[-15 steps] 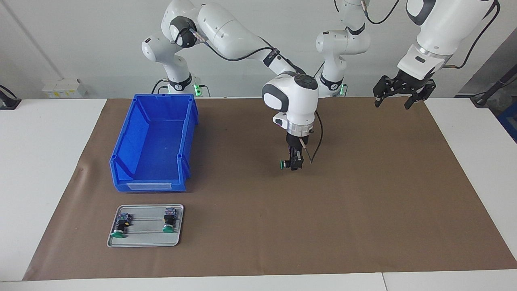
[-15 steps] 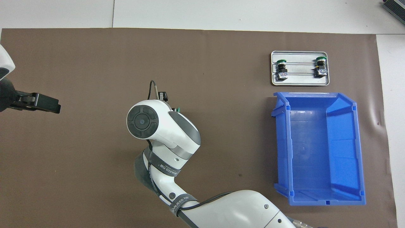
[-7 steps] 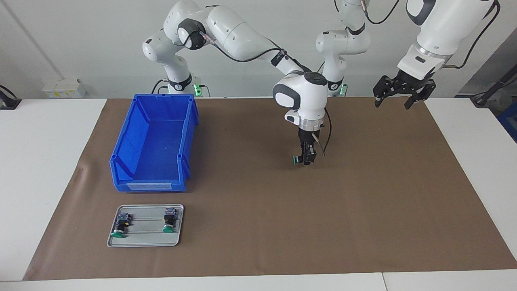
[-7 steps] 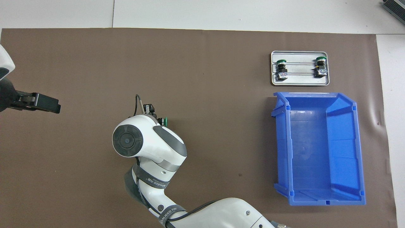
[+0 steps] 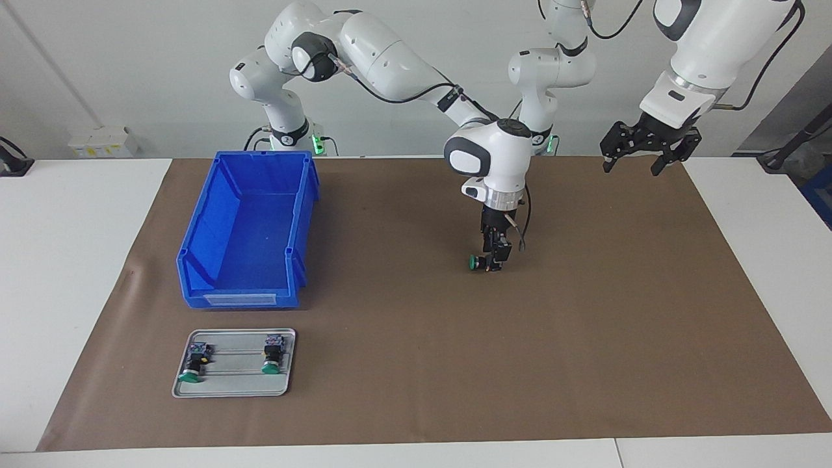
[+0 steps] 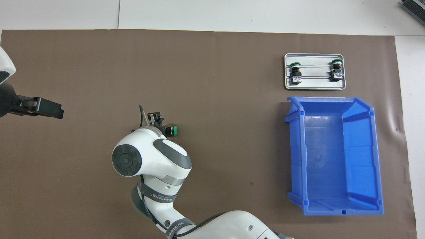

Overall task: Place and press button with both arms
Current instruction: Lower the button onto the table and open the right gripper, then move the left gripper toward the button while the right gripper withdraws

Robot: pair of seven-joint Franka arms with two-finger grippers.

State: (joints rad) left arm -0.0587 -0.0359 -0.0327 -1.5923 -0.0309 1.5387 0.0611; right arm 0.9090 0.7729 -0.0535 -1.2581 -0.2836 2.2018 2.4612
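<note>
The brown paper mat offers open pressing room. Over its middle, the right gripper appears to be letting go; the green-capped black button lies sideways between its fingers. The left gripper waits, fingers spread.

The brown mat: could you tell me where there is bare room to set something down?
The brown mat lies bare between the button under the right gripper and the left arm's end. It is crowded where the blue bin adjoins the metal tray.
</note>
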